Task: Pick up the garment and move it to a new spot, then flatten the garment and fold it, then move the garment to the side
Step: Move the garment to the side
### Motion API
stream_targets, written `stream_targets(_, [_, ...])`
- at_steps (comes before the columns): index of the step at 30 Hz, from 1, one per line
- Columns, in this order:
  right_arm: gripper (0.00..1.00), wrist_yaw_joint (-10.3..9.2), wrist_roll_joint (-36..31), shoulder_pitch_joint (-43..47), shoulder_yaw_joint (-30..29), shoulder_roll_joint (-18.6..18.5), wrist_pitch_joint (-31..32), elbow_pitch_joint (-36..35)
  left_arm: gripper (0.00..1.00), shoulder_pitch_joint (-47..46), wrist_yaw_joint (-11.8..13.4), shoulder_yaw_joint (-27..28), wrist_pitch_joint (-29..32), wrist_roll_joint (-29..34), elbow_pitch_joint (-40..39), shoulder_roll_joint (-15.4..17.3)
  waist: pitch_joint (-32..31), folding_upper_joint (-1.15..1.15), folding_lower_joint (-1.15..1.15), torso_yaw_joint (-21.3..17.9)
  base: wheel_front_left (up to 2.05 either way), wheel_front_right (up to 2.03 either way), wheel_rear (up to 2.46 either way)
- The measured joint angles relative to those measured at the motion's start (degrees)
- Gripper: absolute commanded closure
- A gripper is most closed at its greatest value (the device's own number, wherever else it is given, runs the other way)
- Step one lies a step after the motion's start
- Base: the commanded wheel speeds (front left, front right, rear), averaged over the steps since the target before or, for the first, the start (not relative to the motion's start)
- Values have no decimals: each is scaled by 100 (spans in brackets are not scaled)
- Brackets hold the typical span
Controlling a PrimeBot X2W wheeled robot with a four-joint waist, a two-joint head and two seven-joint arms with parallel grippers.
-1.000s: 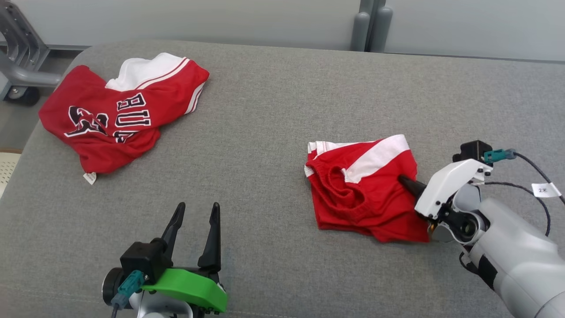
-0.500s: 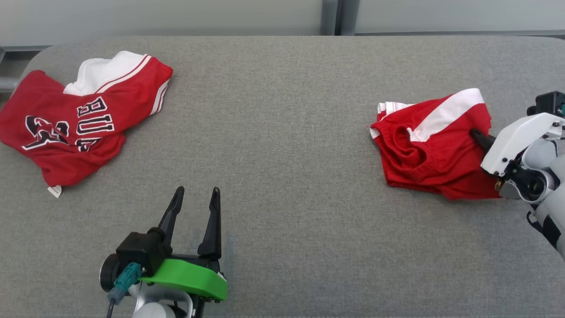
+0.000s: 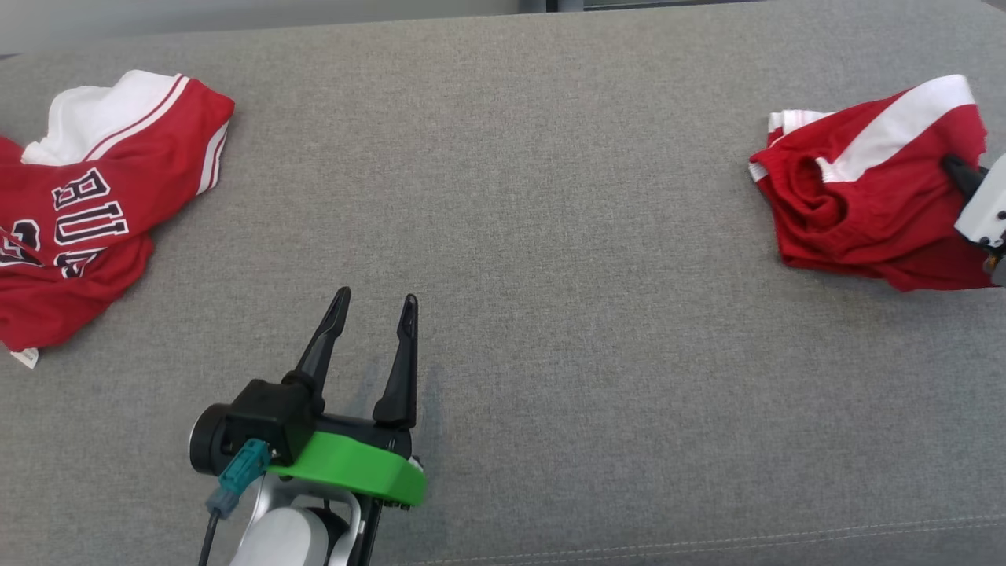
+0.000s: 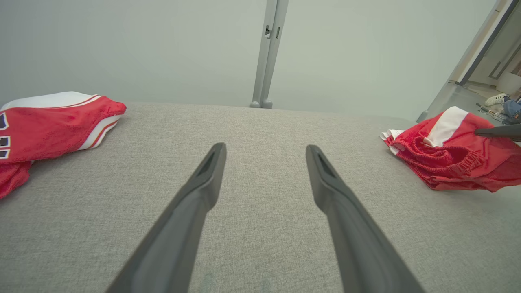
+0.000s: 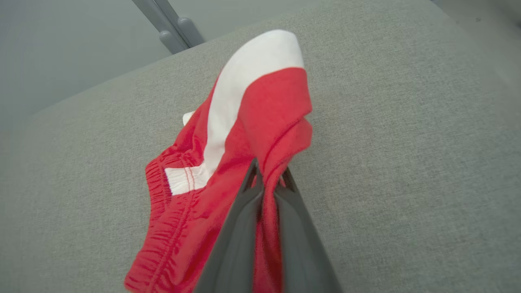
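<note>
**With the fingers [image 5: 240,232] of the right gripper [image 5: 266,176], clamped a fold of the red shorts [image 3: 864,204]**

Gripped them at their right end, bunched on the grey cushion [image 3: 511,236] near its right edge. Held the left gripper [image 3: 376,300] low at front centre, fingers spread apart over bare fabric. Found a red jersey [image 3: 94,228] crumpled far left, clear of both grippers. Saw bare cushion between the garments, from rear edge to stitched front seam [image 3: 707,541].

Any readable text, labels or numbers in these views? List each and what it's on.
"BU": black white-edged letters on the red jersey; a third letter is lost in a fold.
Black number below it: cut off, unreadable.
White tag at the jersey's hem: too small to read.
Red shorts: no text.
</note>
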Motion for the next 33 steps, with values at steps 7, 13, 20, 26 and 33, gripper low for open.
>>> stream_targets(7, [100, -92, -244, -233, -7, -366, -16, 167, 0, -250, -8, -155, 108, 197, -125, 18, 307, 0, 0, -20, 0, 0, 0])
stream_targets(13, [100, -192, -446, -422, 20, -521, -176, 288, 0, -367, -26, -201, 193, 257, -204, 89, 498, 0, 0, 87, 0, 0, 0])
stream_targets(20, [100, -400, -918, -711, 238, -579, -458, 366, 0, -462, -26, -242, 300, 389, -338, 118, 674, 0, 0, 214, 0, 0, 0])
stream_targets(26, [98, -597, -1329, -772, 523, -545, -645, 456, 0, -465, -26, -243, 372, 404, -344, 145, 774, 0, 0, 247, 0, 0, 0])
stream_targets(33, [0, -781, -1526, -772, 621, -572, -868, 751, 0, -466, -26, -236, 422, 405, -370, 146, 795, 0, 0, 241, 0, 0, 0])
